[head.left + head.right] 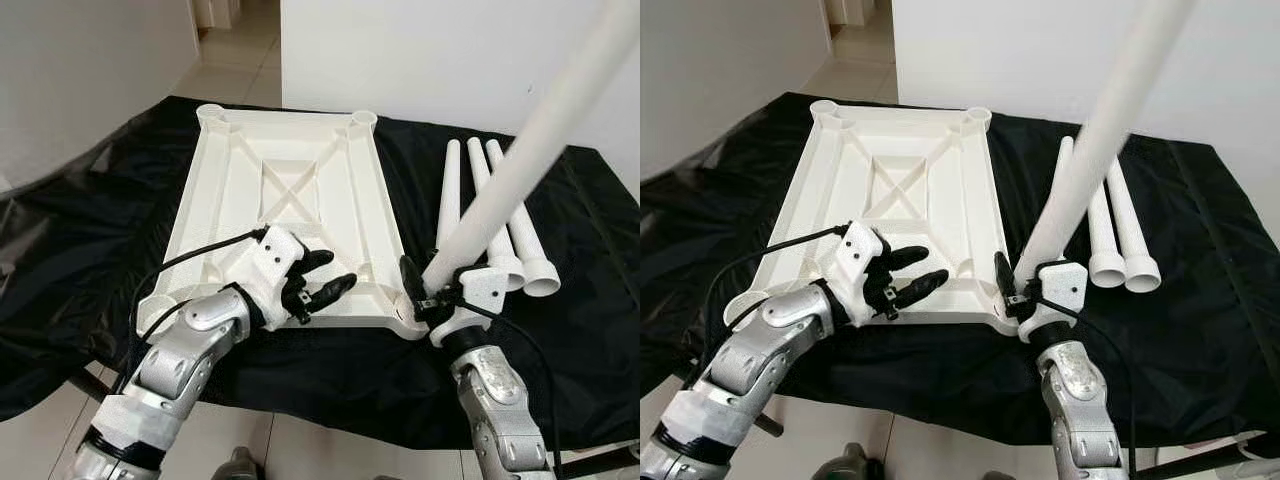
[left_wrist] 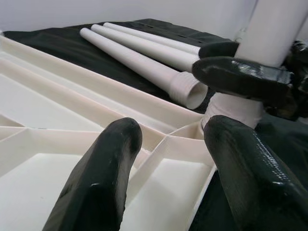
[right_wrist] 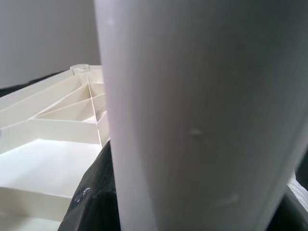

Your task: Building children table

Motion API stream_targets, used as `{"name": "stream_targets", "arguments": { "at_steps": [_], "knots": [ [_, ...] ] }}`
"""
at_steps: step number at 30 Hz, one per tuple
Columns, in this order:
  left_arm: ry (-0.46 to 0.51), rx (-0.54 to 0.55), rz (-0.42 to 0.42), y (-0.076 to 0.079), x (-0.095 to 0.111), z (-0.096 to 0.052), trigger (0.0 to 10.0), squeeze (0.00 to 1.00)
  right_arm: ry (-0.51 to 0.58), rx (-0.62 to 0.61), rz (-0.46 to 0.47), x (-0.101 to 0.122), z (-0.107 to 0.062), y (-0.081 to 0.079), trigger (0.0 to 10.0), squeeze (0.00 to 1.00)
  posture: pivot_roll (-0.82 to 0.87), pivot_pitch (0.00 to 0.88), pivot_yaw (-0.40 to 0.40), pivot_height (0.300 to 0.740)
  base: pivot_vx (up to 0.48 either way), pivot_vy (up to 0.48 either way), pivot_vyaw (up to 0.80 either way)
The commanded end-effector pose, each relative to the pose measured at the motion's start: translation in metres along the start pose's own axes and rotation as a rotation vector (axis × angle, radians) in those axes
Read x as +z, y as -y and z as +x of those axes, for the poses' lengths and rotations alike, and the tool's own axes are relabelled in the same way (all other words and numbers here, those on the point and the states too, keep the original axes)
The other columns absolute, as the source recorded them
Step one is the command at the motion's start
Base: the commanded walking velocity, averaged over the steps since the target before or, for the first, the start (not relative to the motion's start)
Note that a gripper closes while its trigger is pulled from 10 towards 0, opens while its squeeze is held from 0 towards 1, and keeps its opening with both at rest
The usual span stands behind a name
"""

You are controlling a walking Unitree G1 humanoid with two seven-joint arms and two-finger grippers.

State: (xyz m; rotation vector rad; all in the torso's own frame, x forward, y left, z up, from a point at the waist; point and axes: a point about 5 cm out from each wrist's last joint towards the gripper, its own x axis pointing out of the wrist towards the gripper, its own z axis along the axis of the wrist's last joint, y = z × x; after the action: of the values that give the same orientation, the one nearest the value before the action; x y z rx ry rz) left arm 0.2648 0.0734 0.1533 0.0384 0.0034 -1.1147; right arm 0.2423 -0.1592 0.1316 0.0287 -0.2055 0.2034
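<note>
Assembly at first-leg stage: no leg seen fitted in the other three corner sockets. Left gripper (image 1: 325, 278) over near edge of inverted table panel (image 1: 290, 190), jaws open, empty. Right gripper (image 1: 430, 290) with jaws clamped on white leg (image 1: 520, 160), tilted, lower end at near right corner socket (image 2: 195, 132). Three spare legs (image 1: 495, 215) lying beside panel on black cloth (image 1: 590, 330); approach unobstructed.

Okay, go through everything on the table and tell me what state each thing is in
Tabletop: upside down, ribs up, flat on black cloth.
Held leg: tilted, lower end at near right corner socket.
Spare legs: three, lying flat beside it.
Right gripper: shut on held leg.
Left gripper: open, over near edge.
</note>
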Motion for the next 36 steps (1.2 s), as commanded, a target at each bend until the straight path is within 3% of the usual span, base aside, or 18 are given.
{"name": "stream_targets", "arguments": {
  "at_steps": [1,3,12,27,29,36],
  "knots": [
    [-0.010,-0.290,0.003,0.018,0.000,-0.001,10.0,0.00,-0.088,0.005,-0.010,-0.018,-0.009,0.002,10.0,0.00,0.00,0.000,-0.012,0.740,0.000,0.000,0.00],
    [-0.024,-0.292,0.018,0.019,-0.001,0.001,10.0,0.00,-0.095,0.077,-0.098,-0.022,-0.011,0.000,10.0,0.00,0.00,0.002,-0.009,0.740,0.000,0.000,0.00],
    [-0.022,-0.281,0.025,0.018,0.001,0.001,10.0,0.00,-0.117,0.147,-0.156,-0.030,-0.012,-0.003,10.0,0.00,0.00,0.006,-0.009,0.740,0.000,0.000,0.00],
    [-0.014,-0.272,0.034,0.020,0.003,0.005,10.0,0.00,-0.223,0.070,-0.006,-0.043,0.001,-0.002,10.0,0.00,0.00,0.007,-0.008,0.740,0.000,0.000,0.00],
    [-0.012,-0.275,0.038,0.020,0.003,0.005,10.0,0.00,-0.234,0.043,0.046,-0.044,0.004,0.001,10.0,0.00,0.00,0.007,-0.008,0.740,0.000,0.000,0.00],
    [-0.008,-0.275,0.035,0.021,0.003,0.006,10.0,0.00,-0.236,0.008,0.070,-0.044,0.007,0.004,10.0,0.00,0.00,0.006,-0.010,0.740,0.000,0.000,0.00]
  ]
}}
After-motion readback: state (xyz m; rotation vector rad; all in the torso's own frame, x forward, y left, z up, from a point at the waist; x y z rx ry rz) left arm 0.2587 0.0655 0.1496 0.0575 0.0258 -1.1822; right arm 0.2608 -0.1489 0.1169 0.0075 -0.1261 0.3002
